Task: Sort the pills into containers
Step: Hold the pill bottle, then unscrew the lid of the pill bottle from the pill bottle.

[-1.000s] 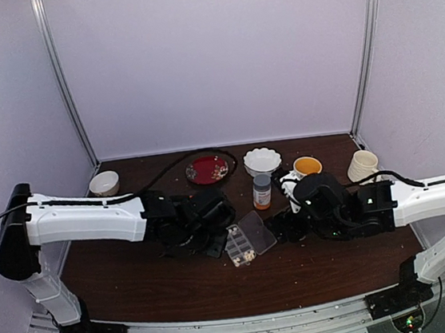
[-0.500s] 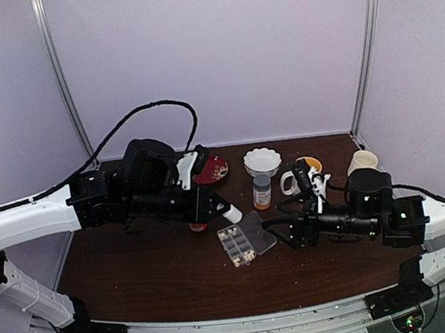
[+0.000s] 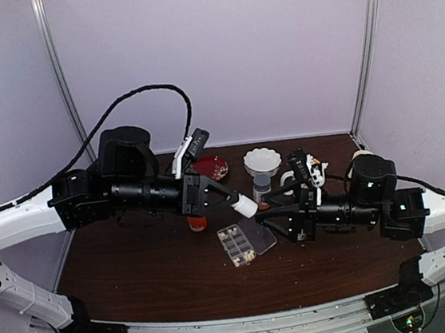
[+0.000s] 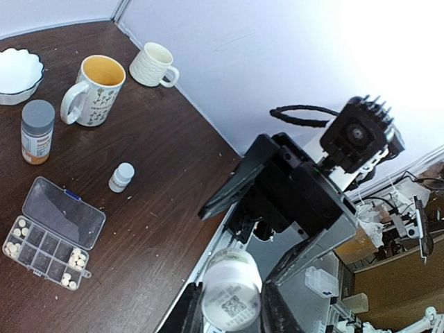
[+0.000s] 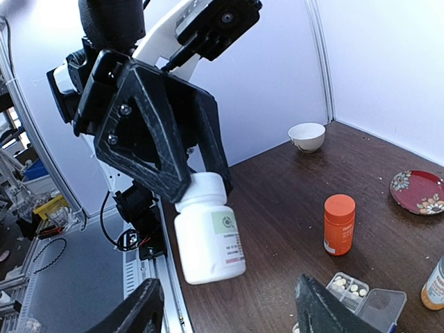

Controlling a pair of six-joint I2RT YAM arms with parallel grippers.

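My left gripper (image 4: 231,309) is shut on a small white bottle (image 4: 231,290), held in the air by its cap end (image 3: 245,206). In the right wrist view that bottle (image 5: 208,232) hangs just ahead of my right gripper (image 5: 229,316), whose fingers (image 5: 132,312) stand wide apart below it without touching it. The clear pill box (image 3: 238,245) lies on the table below with its lid open (image 4: 62,215). Pale pills (image 4: 75,262) sit in a few of its cells (image 5: 345,284).
An orange-red bottle (image 3: 197,221) stands left of the box and a grey-capped bottle (image 3: 263,187) behind it. A second small white bottle (image 4: 122,176) stands on the table. A white bowl (image 3: 262,160), red plate (image 3: 211,168), two mugs (image 4: 97,90) (image 4: 154,64) and a small bowl (image 5: 306,135) line the back.
Both arms have risen from the table. The left one has carried the white bottle up and to the right, towards the right gripper. The right gripper's jaws have narrowed a little.
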